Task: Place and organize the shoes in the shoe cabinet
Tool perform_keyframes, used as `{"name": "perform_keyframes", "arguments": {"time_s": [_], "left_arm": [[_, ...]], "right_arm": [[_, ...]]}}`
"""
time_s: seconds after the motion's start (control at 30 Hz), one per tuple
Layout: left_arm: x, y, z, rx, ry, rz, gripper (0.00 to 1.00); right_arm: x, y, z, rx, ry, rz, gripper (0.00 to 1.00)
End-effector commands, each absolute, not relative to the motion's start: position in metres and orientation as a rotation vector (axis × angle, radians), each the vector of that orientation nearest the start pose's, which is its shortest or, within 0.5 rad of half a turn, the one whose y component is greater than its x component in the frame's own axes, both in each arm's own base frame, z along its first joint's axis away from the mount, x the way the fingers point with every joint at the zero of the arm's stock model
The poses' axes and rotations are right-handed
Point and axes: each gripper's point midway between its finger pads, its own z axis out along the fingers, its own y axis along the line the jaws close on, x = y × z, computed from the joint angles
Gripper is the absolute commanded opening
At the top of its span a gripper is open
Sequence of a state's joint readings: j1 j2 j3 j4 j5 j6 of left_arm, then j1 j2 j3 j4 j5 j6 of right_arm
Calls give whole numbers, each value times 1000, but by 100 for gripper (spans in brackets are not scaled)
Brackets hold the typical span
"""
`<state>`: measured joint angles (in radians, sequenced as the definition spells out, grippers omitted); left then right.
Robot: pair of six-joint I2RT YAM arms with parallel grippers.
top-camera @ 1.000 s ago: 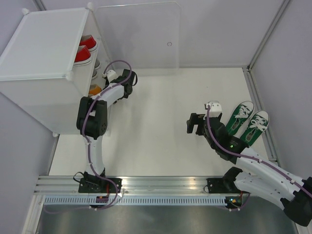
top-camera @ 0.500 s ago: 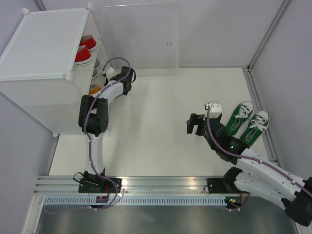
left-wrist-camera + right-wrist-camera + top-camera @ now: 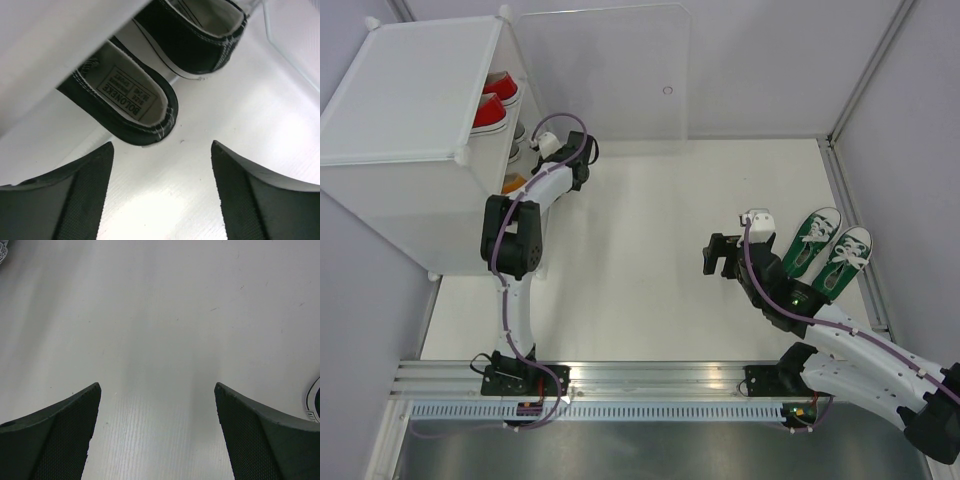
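Observation:
The shoe cabinet (image 3: 410,90) stands at the far left, holding red shoes (image 3: 492,103), a grey shoe (image 3: 517,133) and an orange shoe (image 3: 513,184). My left gripper (image 3: 548,150) reaches into its open side. In the left wrist view it (image 3: 162,146) is open and holds nothing, just behind the heel of a black shoe (image 3: 125,107). A second black shoe (image 3: 195,30) lies beyond. A green pair (image 3: 815,240) (image 3: 846,262) sits at the right on the table. My right gripper (image 3: 720,255) hovers to their left, open (image 3: 157,385) over bare table.
The cabinet's clear door panel (image 3: 610,70), with a small hole (image 3: 667,90), swings out along the back wall. A raised table rim (image 3: 850,220) runs just right of the green pair. A green shoe's white toe (image 3: 315,402) shows at the right wrist view's edge.
My left gripper has pushed a little further toward the back wall; its jaws narrowed and widened again. The right arm and the green pair have not moved.

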<state>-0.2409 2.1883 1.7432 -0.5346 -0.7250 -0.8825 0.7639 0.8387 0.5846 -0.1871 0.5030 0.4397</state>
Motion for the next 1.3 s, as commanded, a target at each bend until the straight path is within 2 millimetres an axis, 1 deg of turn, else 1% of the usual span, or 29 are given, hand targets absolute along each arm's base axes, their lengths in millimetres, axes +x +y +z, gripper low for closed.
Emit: {"name": "perform_keyframes", "arguments": {"time_s": [0.0,0.03,0.1,0.13,0.2,0.23,0.27,0.3,0.37,0.4,0.47,0.5,0.53,0.6,0.67,0.7,0.77,0.8,0.87,0.9,0.97,1.0,1.13,1.27], "left_arm": [[525,-26,89,-918,2107,343,84],[522,-43,93,-858,2144,303,84],[518,-60,97,-767,2185,285,84],[517,-75,99,-714,2205,261,84],[516,-88,103,-636,2231,237,83],[518,-100,105,-600,2243,202,82],[521,-104,102,-570,2254,193,81],[528,-108,107,-533,2256,172,81],[536,-112,107,-495,2257,166,81],[545,-118,104,-449,2266,153,81],[555,-122,103,-401,2265,148,81],[559,-122,87,-387,2289,163,81],[567,-123,91,-384,2281,132,81],[575,-116,79,-397,2300,115,81],[577,-109,75,-413,2305,116,81],[578,-102,73,-426,2308,120,81],[578,-95,68,-422,2319,138,81],[577,-88,67,-431,2318,163,81],[576,-78,71,-433,2309,205,81],[575,-69,72,-446,2297,250,81],[575,-60,74,-441,2291,287,81],[575,-52,75,-451,2286,305,81],[577,-40,78,-469,2282,314,81],[573,-30,80,-470,2277,381,81]], "right_arm": [[262,155,182,7,1923,306,98],[262,155,182,7,1923,306,98],[261,155,182,8,1923,308,98],[262,155,183,9,1921,310,98],[262,155,183,10,1921,311,98],[261,155,183,7,1922,311,98],[261,156,183,8,1922,314,98],[261,156,183,7,1922,315,98],[261,156,182,8,1923,318,98],[261,156,183,9,1921,317,98],[261,156,184,9,1919,318,98],[261,155,183,10,1920,316,98],[261,156,184,11,1919,317,98],[261,155,183,11,1920,312,98],[261,154,184,14,1919,310,98],[261,154,183,13,1921,309,98],[261,155,182,12,1921,315,98],[261,156,182,11,1921,318,98],[261,156,182,10,1921,320,98],[261,157,182,8,1920,321,98],[261,156,182,11,1921,318,98],[261,156,183,10,1920,318,98],[261,157,181,8,1924,319,98],[261,158,180,5,1927,318,98]]}}
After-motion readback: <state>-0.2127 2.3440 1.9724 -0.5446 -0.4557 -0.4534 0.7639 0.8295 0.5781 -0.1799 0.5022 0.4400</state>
